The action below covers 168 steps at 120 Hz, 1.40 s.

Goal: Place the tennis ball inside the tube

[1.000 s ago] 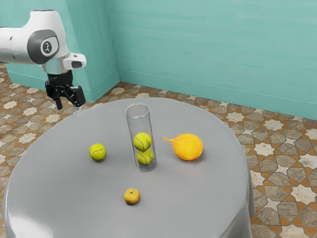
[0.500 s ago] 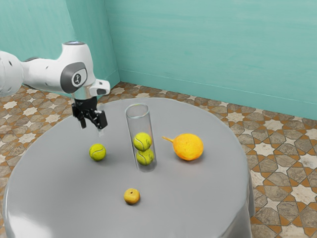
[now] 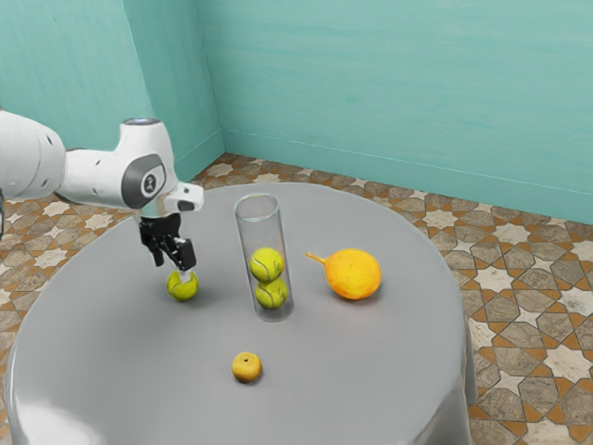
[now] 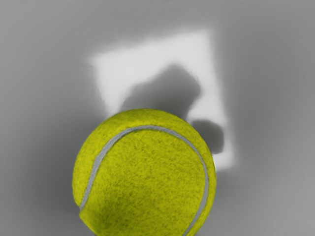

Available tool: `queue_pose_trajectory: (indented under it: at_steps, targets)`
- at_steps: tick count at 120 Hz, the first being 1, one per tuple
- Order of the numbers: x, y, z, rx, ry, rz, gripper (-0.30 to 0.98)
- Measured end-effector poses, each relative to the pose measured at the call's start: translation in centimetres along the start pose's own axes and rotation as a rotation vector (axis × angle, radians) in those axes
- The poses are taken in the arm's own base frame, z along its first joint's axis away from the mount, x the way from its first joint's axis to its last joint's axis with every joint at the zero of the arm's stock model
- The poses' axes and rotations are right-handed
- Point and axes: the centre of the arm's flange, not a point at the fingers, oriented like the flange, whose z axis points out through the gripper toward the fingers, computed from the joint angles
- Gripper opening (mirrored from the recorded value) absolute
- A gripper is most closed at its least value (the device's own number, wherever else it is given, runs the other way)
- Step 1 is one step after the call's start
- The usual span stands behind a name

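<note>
Brings open end effector [image 3: 173, 267] down from higher up to loose tennis ball [image 3: 181, 290], gripping nothing | finds that ball unmoved on worktop [image 3: 352, 371], apparently near grasping | leaves upright transparent tube [image 3: 258, 222] untouched, with two tennis balls [image 3: 267, 265] inside | needs closing, lifting above rim, then release.

Loose ball [image 3: 182, 288] to tube [image 3: 265, 232]: bare strip of tabletop [image 3: 371, 399] between them, passable for the gripper [image 3: 173, 270].
Tube: upright, barring a low straight crossing from loose ball to gourd [image 3: 353, 275].
Tube's mouth: open at the top; free room inside down to the two balls [image 3: 267, 265].
Gourd's side: stem [image 3: 315, 260] juts toward the tube, narrowing that gap.
Tabletop's near edge: small fruit [image 3: 246, 367] obstructs low passage between tube and edge; room either side.
</note>
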Motion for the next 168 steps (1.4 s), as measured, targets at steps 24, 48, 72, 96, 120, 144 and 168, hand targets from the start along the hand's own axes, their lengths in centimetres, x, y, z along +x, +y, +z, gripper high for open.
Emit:
queue_pose_trajectory:
  at_steps: [24, 48, 72, 96, 120, 144, 168]
  targets:
    - [0.7, -0.2, 2.5, 0.0, 0.006, 0.059, 0.69]
    - [1.1, -0.4, 4.5, -0.003, 0.014, 0.096, 0.69]
    - [1.2, -0.6, 4.5, -0.005, 0.036, 0.114, 0.51]
    - [1.0, -1.1, 4.5, -0.009, 0.045, 0.114, 0.35]
    - [0.8, -1.2, 2.9, -0.011, 0.054, 0.12, 0.34]
    - [-0.2, -0.6, -2.9, -0.014, 0.088, 0.134, 0.34]
    - [-1.5, 2.2, -9.7, -0.028, 0.122, 0.176, 0.34]
